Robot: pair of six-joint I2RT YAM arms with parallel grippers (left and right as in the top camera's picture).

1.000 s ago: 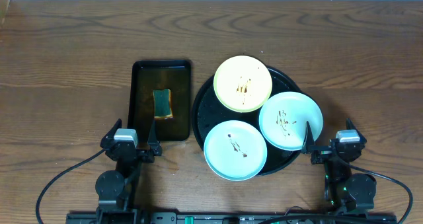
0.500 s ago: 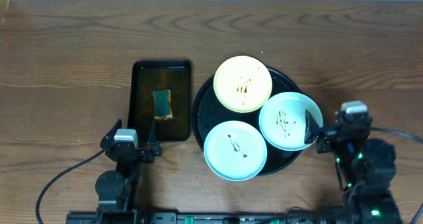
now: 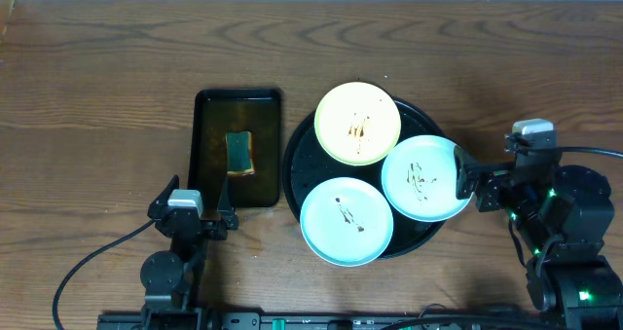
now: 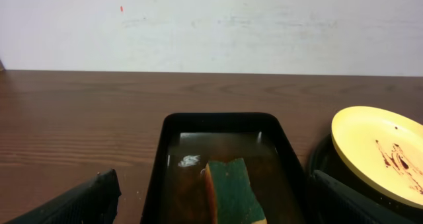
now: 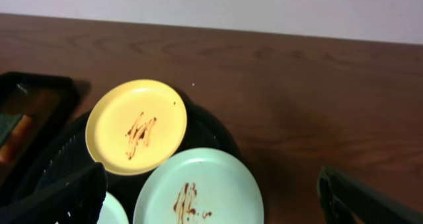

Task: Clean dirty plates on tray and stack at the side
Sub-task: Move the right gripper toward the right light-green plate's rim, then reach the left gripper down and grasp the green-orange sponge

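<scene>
Three plates lie on the round black tray [image 3: 298, 161]: a pale yellow plate [image 3: 358, 123] at the back, a light blue plate [image 3: 426, 177] on the right and a light blue plate [image 3: 347, 221] at the front. All three have brown sauce smears in the middle. My right gripper [image 3: 464, 180] is open and empty, raised over the right blue plate's right edge; in the right wrist view [image 5: 211, 201] that plate [image 5: 198, 187] lies between its fingers. My left gripper [image 3: 198, 203] is open and empty near the table's front edge.
A black rectangular tray [image 3: 206, 126] holding brownish water and a green-and-yellow sponge [image 3: 239, 153] stands left of the round tray, straight ahead of my left gripper [image 4: 215, 207]. Bare wooden table [image 3: 97, 96] lies on both sides.
My right arm has risen, keeping its open gripper over the right blue plate's edge. The left arm and the plates have not moved.
</scene>
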